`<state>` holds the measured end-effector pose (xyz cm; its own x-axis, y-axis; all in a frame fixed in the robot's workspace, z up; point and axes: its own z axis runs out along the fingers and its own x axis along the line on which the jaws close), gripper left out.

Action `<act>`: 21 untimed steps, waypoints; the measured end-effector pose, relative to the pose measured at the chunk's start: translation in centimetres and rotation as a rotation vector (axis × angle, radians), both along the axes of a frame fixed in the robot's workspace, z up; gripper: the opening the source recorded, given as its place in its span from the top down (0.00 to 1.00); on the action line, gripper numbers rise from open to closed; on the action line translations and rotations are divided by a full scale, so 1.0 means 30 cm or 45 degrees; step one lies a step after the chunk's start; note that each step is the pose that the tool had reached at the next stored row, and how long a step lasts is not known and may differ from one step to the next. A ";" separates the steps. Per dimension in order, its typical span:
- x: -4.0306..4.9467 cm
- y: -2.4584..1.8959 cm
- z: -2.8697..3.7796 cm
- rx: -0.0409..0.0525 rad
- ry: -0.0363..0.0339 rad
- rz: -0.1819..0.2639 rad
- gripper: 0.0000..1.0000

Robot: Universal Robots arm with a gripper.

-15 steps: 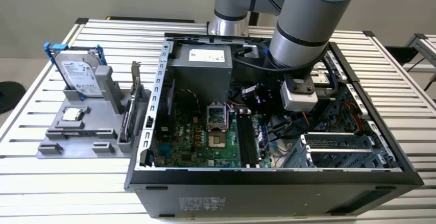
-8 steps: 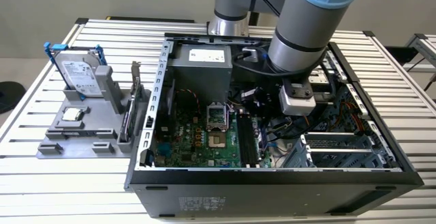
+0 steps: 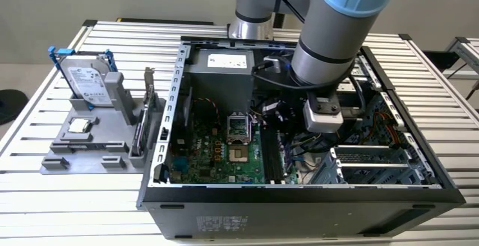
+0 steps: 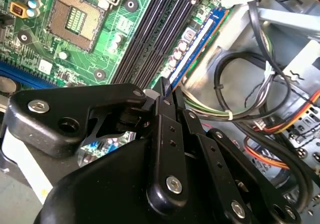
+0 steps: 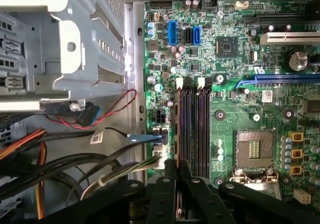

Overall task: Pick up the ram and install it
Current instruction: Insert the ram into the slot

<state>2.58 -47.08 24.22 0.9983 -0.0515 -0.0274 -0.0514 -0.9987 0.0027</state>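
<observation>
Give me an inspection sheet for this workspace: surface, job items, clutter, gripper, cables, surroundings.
Surface: slatted metal table carrying an open computer case with the motherboard exposed.
Job's things: the ram, a blue stick, is held edge-on over the memory slots, at the edge of the slot bank toward the cables; whether it is seated cannot be told.
Clutter: grey fixture at the exterior view's left, holding a hard drive and a processor chip.
Gripper: gripper shut on the ram, low inside the case.
Cables: loose bundles right beside the ram; red and black wires along the drive cage.
Surroundings: a second slatted table at the exterior view's right.
</observation>
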 end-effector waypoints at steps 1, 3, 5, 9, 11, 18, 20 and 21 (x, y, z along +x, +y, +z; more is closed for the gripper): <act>-0.001 -0.002 -0.003 0.000 0.0000 0.000 1.00; -0.001 -0.005 -0.011 0.000 0.0000 0.000 1.00; -0.002 -0.007 -0.018 0.000 0.0001 0.000 1.00; -0.003 -0.010 -0.034 0.000 0.0003 0.000 1.00; -0.003 -0.012 -0.038 0.000 0.0007 0.000 1.00; -0.003 -0.012 -0.040 0.000 0.0007 0.000 1.00; -0.003 -0.012 -0.041 0.000 0.0006 0.000 1.00; -0.003 -0.012 -0.042 0.000 0.0006 0.000 1.00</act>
